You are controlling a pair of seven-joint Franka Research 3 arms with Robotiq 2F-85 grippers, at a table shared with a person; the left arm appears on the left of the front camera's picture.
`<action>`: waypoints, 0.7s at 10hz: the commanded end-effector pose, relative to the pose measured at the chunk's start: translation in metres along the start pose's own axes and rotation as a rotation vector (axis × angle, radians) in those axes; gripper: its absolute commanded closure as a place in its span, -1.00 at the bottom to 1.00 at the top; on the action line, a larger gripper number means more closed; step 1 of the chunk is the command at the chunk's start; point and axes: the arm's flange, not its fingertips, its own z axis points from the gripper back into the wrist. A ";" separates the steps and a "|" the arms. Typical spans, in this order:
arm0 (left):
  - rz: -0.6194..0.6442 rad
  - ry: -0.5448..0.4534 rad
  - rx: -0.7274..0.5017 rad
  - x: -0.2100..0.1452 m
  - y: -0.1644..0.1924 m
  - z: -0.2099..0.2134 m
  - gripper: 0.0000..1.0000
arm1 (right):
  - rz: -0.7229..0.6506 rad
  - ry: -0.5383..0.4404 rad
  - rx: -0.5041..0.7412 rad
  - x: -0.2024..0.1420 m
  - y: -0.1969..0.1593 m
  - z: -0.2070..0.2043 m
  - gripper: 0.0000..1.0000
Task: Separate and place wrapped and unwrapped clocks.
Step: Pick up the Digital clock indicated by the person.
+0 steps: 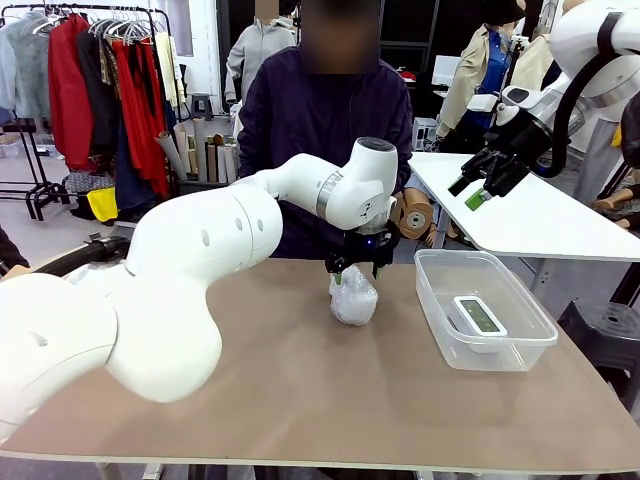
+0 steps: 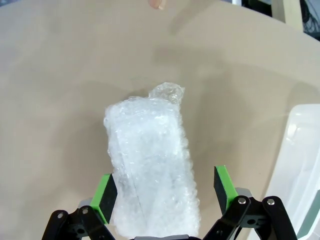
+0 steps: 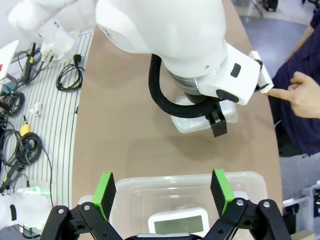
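A wrapped clock, a white bubble-wrap bundle, lies on the brown table near its far middle. My left gripper hangs just over it. In the left wrist view the bundle lies between the open green pads of the left gripper; the jaws straddle it without a clear grip. The unwrapped clock, white with a greenish screen, rests inside a clear plastic tub. My right gripper is raised at the upper right, open and empty. From the right wrist it looks down on the tub and clock.
A person stands at the far side; a hand points toward the bundle, and a fingertip shows at the top edge. The tub's rim lies right of the left gripper. A second white table stands at the back right.
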 end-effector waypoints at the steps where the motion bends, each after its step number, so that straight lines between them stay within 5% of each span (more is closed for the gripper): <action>1: 0.009 0.037 0.009 0.040 -0.038 -0.014 -1.00 | 0.004 0.018 0.001 0.001 0.002 0.000 -1.00; 7: 0.011 0.100 0.006 0.047 -0.030 -0.040 -1.00 | 0.004 0.018 0.001 0.001 0.002 0.000 -1.00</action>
